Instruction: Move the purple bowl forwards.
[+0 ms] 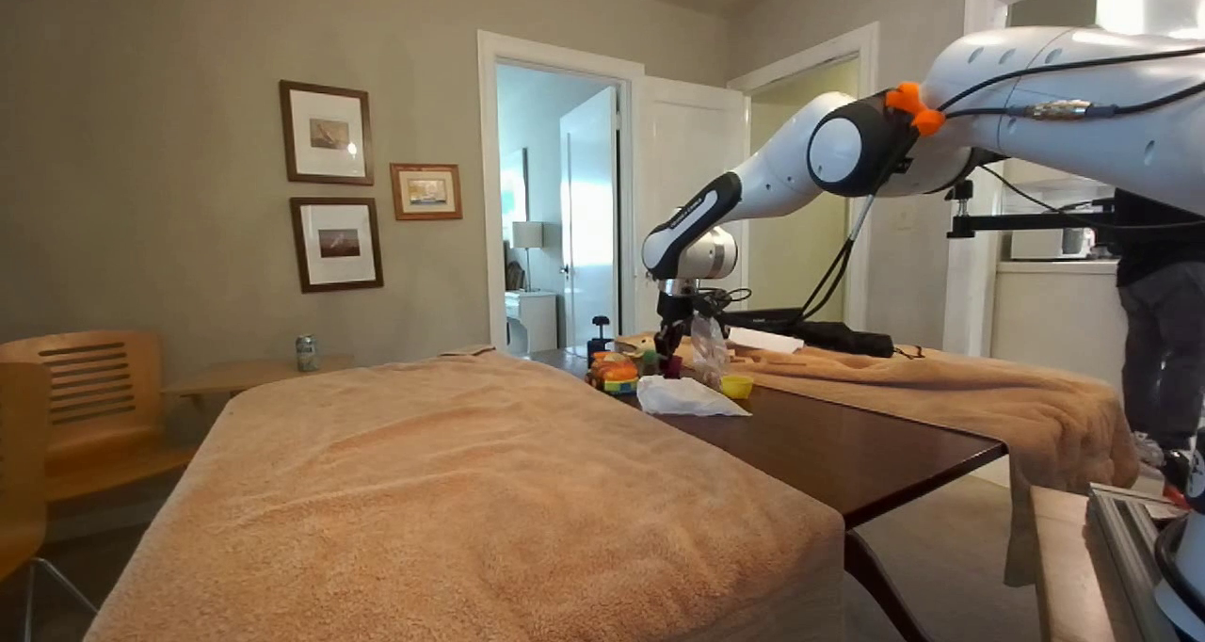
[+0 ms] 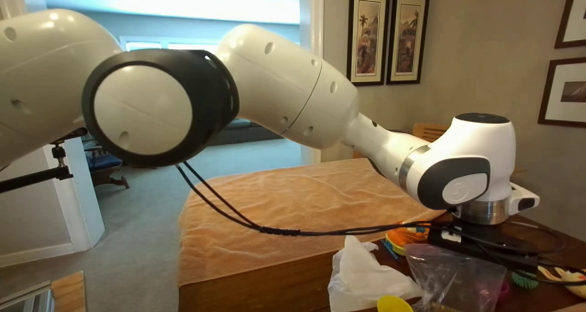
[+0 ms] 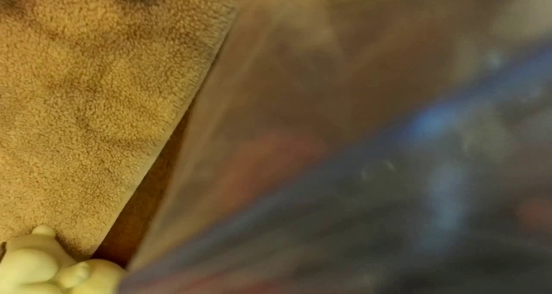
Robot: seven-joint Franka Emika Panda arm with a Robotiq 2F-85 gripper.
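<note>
The purple bowl (image 1: 674, 368) is a small dark magenta shape on the dark table, low beside my gripper's fingers in an exterior view. In another exterior view a magenta patch of the bowl (image 2: 504, 289) shows at the edge of a clear plastic bag (image 2: 453, 275). My gripper (image 1: 666, 350) points down right at the bowl; whether it touches or holds it I cannot tell. The bag also hangs beside the gripper in an exterior view (image 1: 709, 348). In the wrist view the blurred bag (image 3: 276, 82) covers most of the picture and hides the fingers and the bowl.
A white cloth or bag (image 1: 685, 397) and a yellow cup (image 1: 737, 386) lie near the gripper. An orange toy (image 1: 615, 371) is on the far side. A green spiky ball (image 2: 524, 279) is by the bowl. A pale figure (image 3: 56, 266) shows in the wrist view. Tan blankets (image 1: 452, 473) flank the table.
</note>
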